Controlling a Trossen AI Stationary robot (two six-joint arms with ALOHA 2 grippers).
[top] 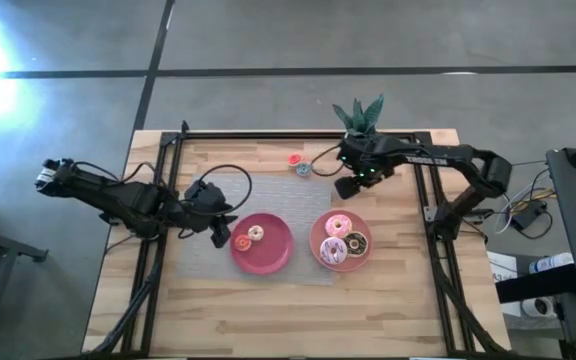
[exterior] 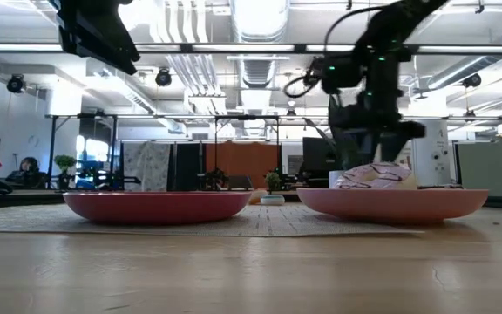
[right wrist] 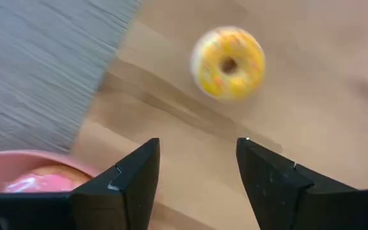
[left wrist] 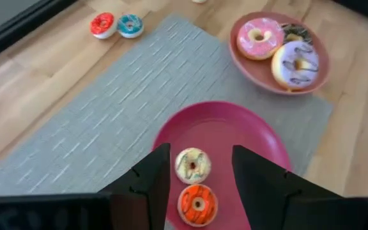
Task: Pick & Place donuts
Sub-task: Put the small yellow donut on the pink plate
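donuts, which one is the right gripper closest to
The yellow donut alone on bare wood, just ahead of the open right gripper; the others sit on plates or farther along the table.

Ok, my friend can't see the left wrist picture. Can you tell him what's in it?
The left gripper, open, hovers over a dark pink plate holding a cream donut and an orange donut. A second plate carries three bigger donuts; red and blue ones lie on the table.
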